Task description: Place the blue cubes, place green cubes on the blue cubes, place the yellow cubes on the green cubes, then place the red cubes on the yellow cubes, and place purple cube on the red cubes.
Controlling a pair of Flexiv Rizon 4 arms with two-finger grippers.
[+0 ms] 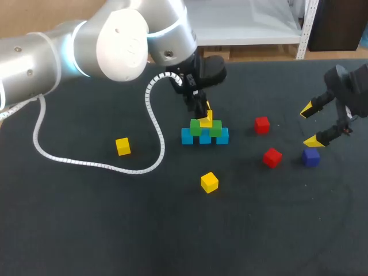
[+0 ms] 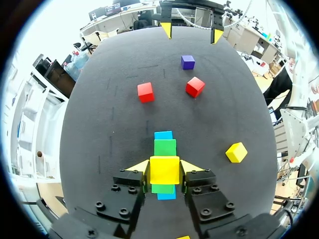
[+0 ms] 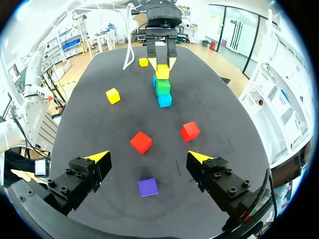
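Altogether, three yellow cubes [image 1: 122, 146] [image 1: 209, 181] [image 1: 206, 121] and two red cubes [image 1: 262, 125] [image 1: 272, 157].

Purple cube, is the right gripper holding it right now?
No, the purple cube lies on the table, and the right gripper is open above it with both fingers well clear of its sides.

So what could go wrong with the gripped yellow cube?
The left gripper is shut on the held yellow cube over the green cubes; opening unevenly could drag it off or shift them. The coiled cable hangs from the left arm above the table and might sweep the loose yellow cube when the arm retreats.
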